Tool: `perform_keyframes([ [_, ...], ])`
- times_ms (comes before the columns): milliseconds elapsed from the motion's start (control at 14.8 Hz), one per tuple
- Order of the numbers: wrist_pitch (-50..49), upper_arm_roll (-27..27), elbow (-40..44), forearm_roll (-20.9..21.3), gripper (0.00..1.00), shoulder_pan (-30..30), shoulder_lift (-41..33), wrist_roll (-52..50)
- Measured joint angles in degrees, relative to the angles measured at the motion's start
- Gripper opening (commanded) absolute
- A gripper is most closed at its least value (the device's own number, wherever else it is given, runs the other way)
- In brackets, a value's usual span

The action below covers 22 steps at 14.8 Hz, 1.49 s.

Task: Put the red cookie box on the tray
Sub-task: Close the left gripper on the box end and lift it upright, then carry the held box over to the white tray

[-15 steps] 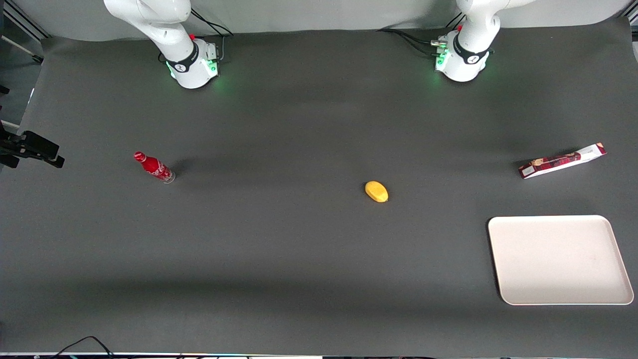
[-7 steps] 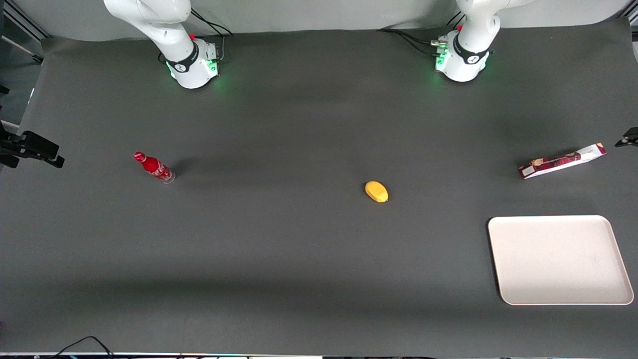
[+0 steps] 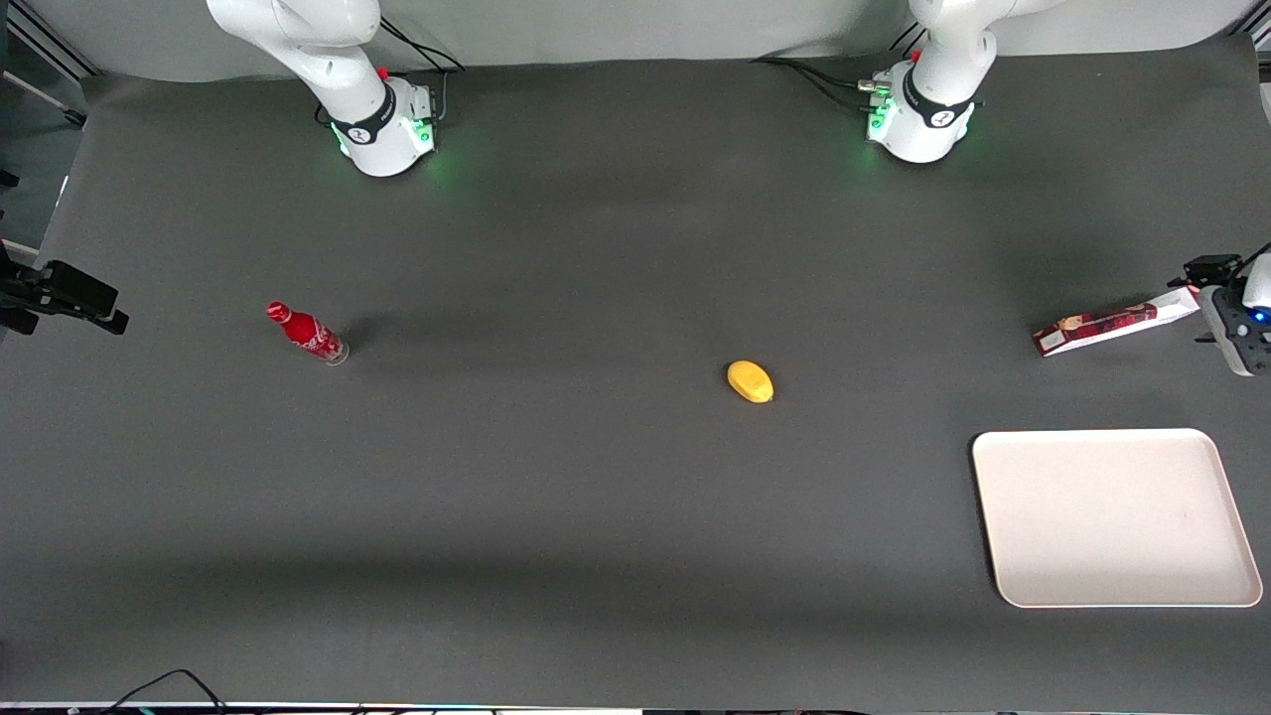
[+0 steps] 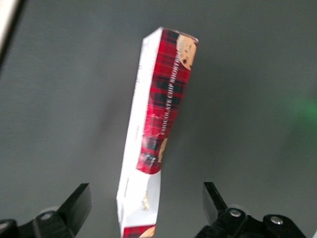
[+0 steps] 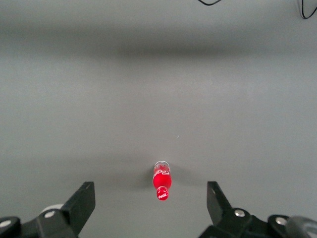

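The red cookie box (image 3: 1117, 323) lies on the dark table toward the working arm's end, farther from the front camera than the tray (image 3: 1117, 516). The tray is cream-white, flat and holds nothing. My left gripper (image 3: 1231, 318) hangs at the box's outer end, just inside the edge of the front view. In the left wrist view the box (image 4: 158, 119) runs lengthwise away from my gripper (image 4: 146, 201). Its white label end sits between the two dark fingers (image 4: 78, 202), which stand wide apart and clear of it. The gripper is open and holds nothing.
A yellow lemon-shaped object (image 3: 750, 381) lies mid-table. A small red bottle (image 3: 306, 333) lies toward the parked arm's end and also shows in the right wrist view (image 5: 162, 183). The table's end edge is close to the box.
My left gripper has come into the front view at the working arm's end and moved in to the box's outer end. The box and tray have not moved.
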Motion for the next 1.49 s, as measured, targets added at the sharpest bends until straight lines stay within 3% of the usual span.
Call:
perform_keyframes([
  [271,10.0,0.0,-10.6,-1.9,1.0,0.0,-2.4,0.6],
  [542,16.5,-0.3,-14.5,-3.0,0.98,0.0,-2.4,0.6],
  [610,18.3,-0.3,-15.6,-3.6,0.89,0.0,-2.2,0.6],
  [678,19.5,-0.3,-16.5,-4.3,0.72,0.0,-1.9,0.7],
  [746,20.3,-0.3,-17.0,-4.9,0.4,0.0,-1.5,0.7],
  [881,20.8,-0.3,-17.3,-6.6,0.0,-0.1,-0.5,0.7],
  [1153,21.1,-0.3,-17.2,-11.3,0.0,-0.1,0.2,0.8],
  [1492,14.9,-0.4,-12.6,-12.3,0.0,-0.1,0.2,0.8],
])
